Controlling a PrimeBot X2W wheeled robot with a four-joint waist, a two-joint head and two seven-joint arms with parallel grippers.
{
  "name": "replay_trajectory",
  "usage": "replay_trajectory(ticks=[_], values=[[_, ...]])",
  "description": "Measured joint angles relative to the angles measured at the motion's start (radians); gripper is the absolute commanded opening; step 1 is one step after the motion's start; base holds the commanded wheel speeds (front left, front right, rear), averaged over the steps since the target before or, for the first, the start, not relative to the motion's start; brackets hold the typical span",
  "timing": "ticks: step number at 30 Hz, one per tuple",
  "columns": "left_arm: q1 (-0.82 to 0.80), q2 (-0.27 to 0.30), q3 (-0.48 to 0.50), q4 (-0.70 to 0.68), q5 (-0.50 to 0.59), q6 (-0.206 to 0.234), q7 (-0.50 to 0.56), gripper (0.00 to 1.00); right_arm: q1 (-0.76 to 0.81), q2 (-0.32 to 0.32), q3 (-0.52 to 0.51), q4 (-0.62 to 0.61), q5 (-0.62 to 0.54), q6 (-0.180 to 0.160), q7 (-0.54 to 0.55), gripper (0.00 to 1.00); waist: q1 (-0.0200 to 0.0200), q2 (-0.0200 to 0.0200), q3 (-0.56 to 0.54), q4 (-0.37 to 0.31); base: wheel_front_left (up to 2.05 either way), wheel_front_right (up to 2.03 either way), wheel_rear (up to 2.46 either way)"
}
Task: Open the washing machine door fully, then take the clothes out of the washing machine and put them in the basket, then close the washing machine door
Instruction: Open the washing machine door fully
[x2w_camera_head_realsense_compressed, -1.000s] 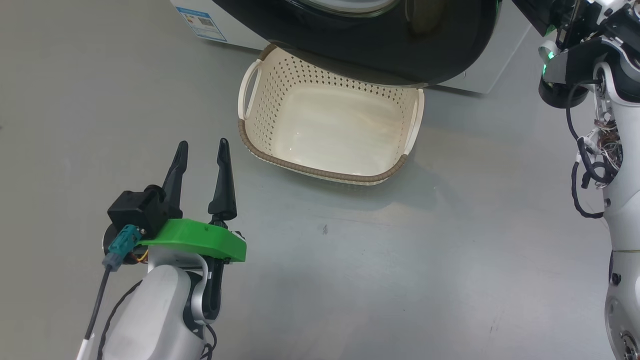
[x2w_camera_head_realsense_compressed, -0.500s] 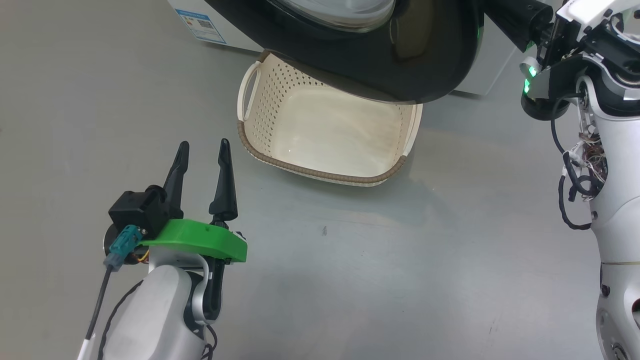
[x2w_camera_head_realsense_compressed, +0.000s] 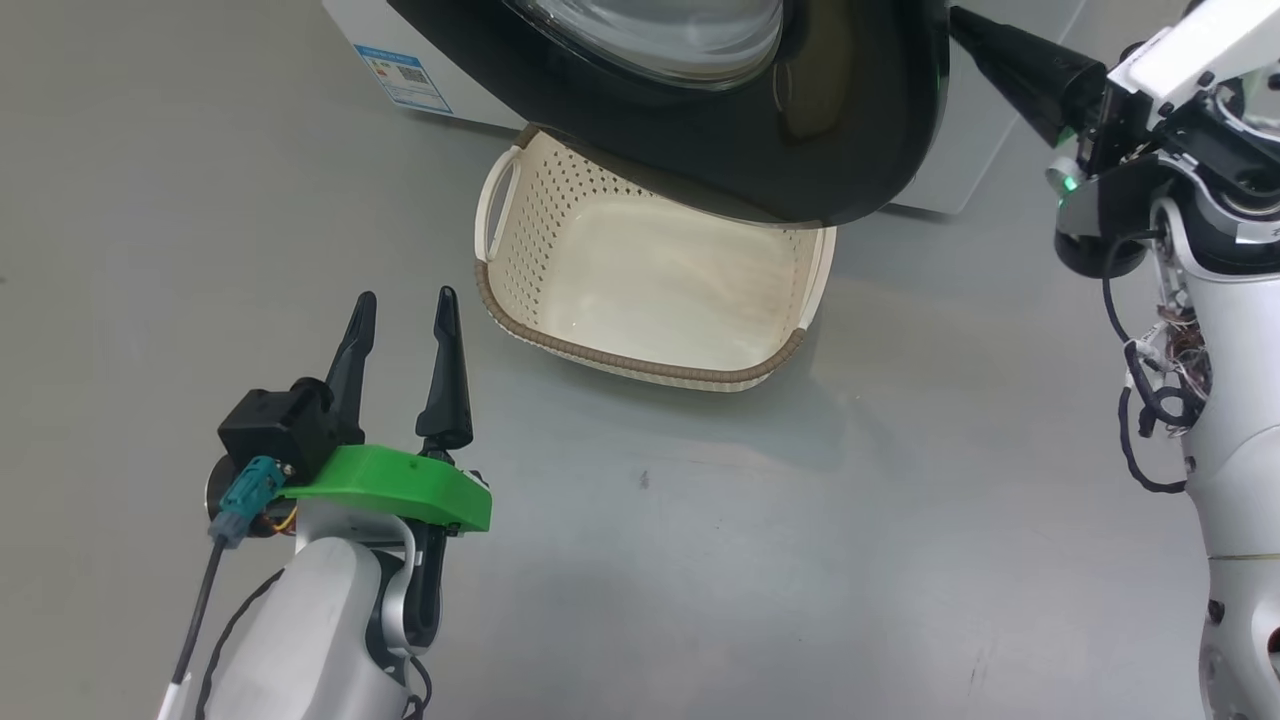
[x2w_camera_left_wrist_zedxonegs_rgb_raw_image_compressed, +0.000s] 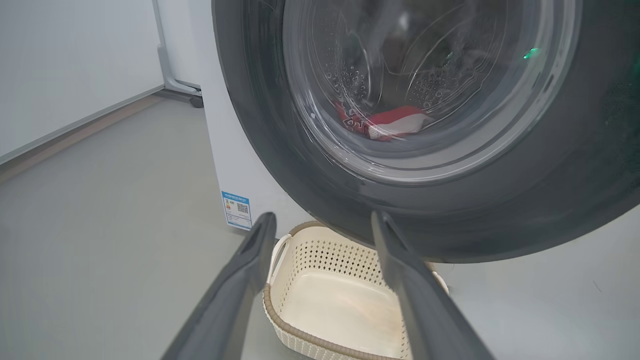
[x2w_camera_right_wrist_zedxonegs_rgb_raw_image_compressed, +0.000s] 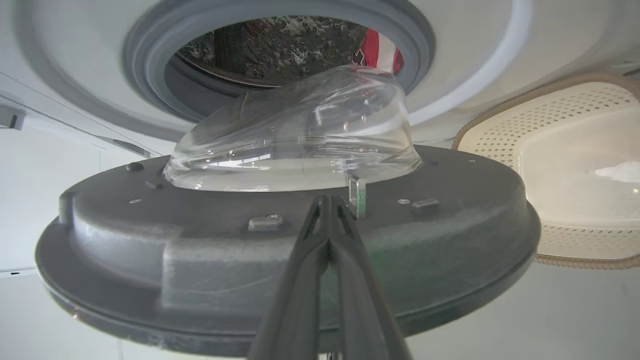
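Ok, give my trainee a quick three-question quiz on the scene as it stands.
1. True or false: the basket is empty.
2. Where are the clothes? A) inside the washing machine B) in the basket C) on the floor
3. Fill in: the right tool is shut against the washing machine door on its inner face; the left tool is ____.
Key: 1 true; 2 A; 3 open.

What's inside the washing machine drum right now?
Red and white clothes lie in the washing machine drum. The partly open washing machine door hides much of the rest.
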Motion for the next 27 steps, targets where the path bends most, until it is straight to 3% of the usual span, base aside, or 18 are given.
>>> replay_trajectory(ticks=[7,14,27], values=[[0.021,0.000,0.011,0.012,0.001,0.000,0.000,1.00,0.047,-0.090,0.012,-0.033,-0.127,0.086,-0.077,0.00,0.0000,0.0000,-0.034,-0.010,0.00,0.00,0.00],[0.043,0.002,0.035,0.014,0.008,0.003,0.000,1.00,0.130,-0.208,0.138,-0.152,-0.397,0.240,-0.172,0.00,0.0000,0.0000,-0.069,-0.027,0.00,0.00,0.00],[0.066,0.002,0.049,0.014,0.015,0.006,0.000,1.00,0.294,-0.331,0.202,-0.325,-0.796,0.244,-0.498,0.00,0.0000,0.0000,-0.108,-0.068,0.00,0.00,0.00]])
